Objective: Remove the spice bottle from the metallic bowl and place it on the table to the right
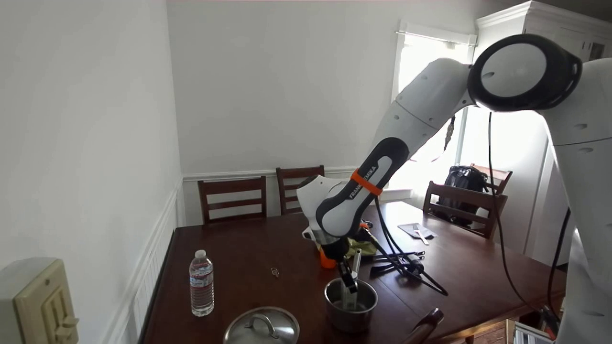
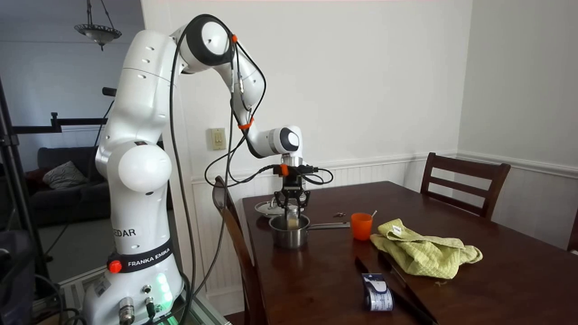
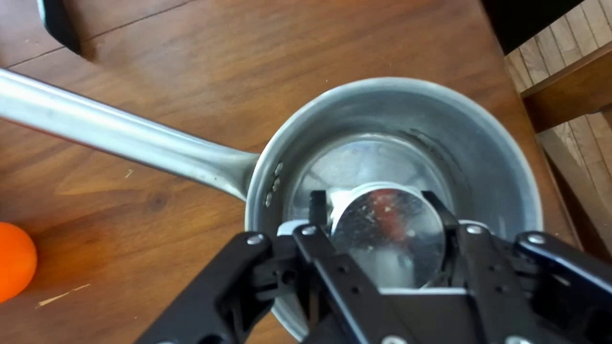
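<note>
Closest of all is my own pincer (image 3: 377,205), dark across the lower part of the wrist view, its fingers (image 3: 318,208) clamped on the spice bottle (image 3: 388,236) from both sides. I look down on the bottle's round, shiny top, right of centre; the bottle is inside the metallic bowl (image 3: 492,167), and I cannot tell whether its base touches the bottom. From the bowl's left side a long steel handle (image 3: 119,136) runs out to the left edge of that view, over the brown wooden counter (image 3: 229,71). In an exterior view my white arm (image 1: 430,95) extends from the right edge and down to the bowl at the lower centre. There a silvery lid (image 1: 287,329) lies at the bottom edge, left of the bowl and apart from it, and a clear water bottle (image 1: 202,284) stands upright farther left. In an exterior view an orange cup (image 2: 361,226) stands right of centre, near the handle's end, with a crumpled yellow-green cloth (image 2: 426,250) just beside it, to the right. Below those, at the lower right, sit a small blue-and-white item (image 2: 378,295) and some long dark pieces (image 2: 411,307) that I cannot identify. A wooden chair (image 2: 469,168) stands beyond the counter, near the right edge of that frame.
</note>
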### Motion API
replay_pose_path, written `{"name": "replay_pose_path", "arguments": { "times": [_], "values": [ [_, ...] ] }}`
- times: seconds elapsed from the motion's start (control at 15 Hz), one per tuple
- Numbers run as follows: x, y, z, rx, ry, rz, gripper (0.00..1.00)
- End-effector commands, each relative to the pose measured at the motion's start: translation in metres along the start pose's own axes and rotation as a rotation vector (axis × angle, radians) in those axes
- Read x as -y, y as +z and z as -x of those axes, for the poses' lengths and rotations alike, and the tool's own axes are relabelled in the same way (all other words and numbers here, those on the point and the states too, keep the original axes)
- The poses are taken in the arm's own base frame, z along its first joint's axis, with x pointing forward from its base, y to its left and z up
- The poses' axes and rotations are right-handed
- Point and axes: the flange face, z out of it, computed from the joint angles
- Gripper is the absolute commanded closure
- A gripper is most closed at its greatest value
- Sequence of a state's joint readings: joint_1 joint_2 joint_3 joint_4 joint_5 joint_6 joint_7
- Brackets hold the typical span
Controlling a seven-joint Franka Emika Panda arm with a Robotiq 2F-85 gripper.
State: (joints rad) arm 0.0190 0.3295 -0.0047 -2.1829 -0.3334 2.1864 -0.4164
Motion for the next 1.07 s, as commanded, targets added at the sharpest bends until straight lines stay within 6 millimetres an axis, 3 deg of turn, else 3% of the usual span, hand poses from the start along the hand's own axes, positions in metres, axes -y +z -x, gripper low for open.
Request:
{"name": "replay_pose_path", "arguments": {
  "times": [0.0,0.2,0.33,0.53,0.87,0.93,1.0],
  "values": [
    [0.0,-0.064,0.055,-0.038,-0.051,0.055,0.77],
    [-0.021,-0.108,0.102,-0.093,0.021,0.057,0.77],
    [-0.051,-0.123,0.144,-0.043,0.173,0.034,0.77],
    [-0.109,-0.088,0.204,-0.007,0.291,-0.095,0.77],
    [-0.173,-0.005,0.33,0.044,0.538,-0.267,0.77],
    [-0.156,-0.025,0.3,0.035,0.489,-0.191,0.52],
    [-0.163,-0.009,0.321,0.045,0.519,-0.222,0.52]
  ]
}}
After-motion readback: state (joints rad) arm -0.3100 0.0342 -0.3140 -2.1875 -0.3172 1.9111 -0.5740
